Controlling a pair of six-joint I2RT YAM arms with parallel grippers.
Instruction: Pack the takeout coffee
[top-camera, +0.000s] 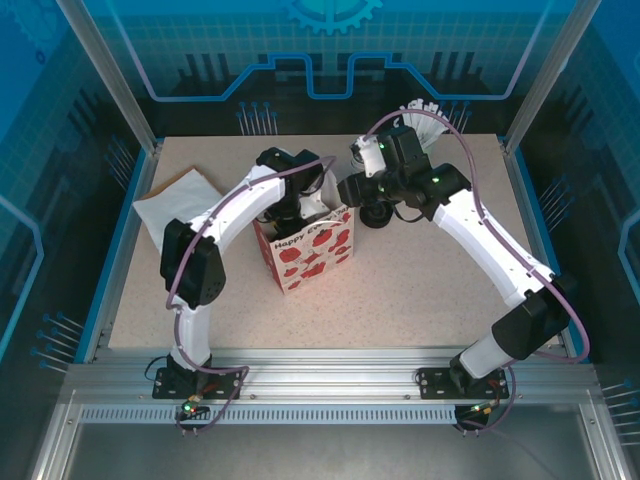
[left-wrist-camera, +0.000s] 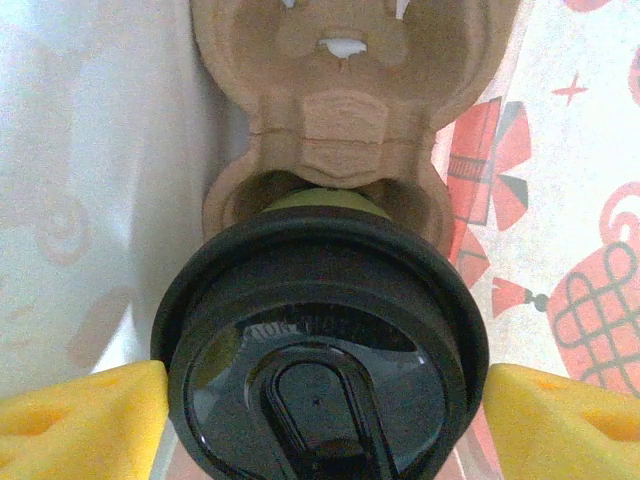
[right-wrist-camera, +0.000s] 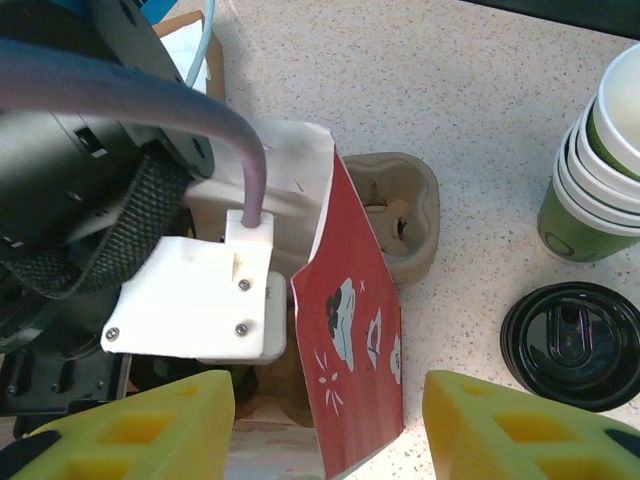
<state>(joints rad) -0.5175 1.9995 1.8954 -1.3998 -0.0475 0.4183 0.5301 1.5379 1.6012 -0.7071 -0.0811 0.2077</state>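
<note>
The takeout coffee (left-wrist-camera: 320, 350), a dark olive cup under a round black lid, stands inside the red-and-white gift bag (top-camera: 305, 248). My left gripper (left-wrist-camera: 325, 410) is opening around it, with a yellow pad at each side of the lid. The cup's base sits at the near socket of a brown pulp carrier (left-wrist-camera: 345, 120) on the bag's floor. Reaching down into the bag's mouth is my left arm (top-camera: 290, 195). My right gripper (right-wrist-camera: 330, 420) stands open at the bag's right rim, the red bag wall (right-wrist-camera: 355, 340) upright between its pads and touching neither.
Lidless nested green cups (right-wrist-camera: 600, 150) and a loose black lid (right-wrist-camera: 575, 345) stand right of the bag. A pulp carrier end (right-wrist-camera: 405, 215) shows past the red wall. A cup of white sticks (top-camera: 425, 118) is at the back; white paper (top-camera: 175, 200) lies left.
</note>
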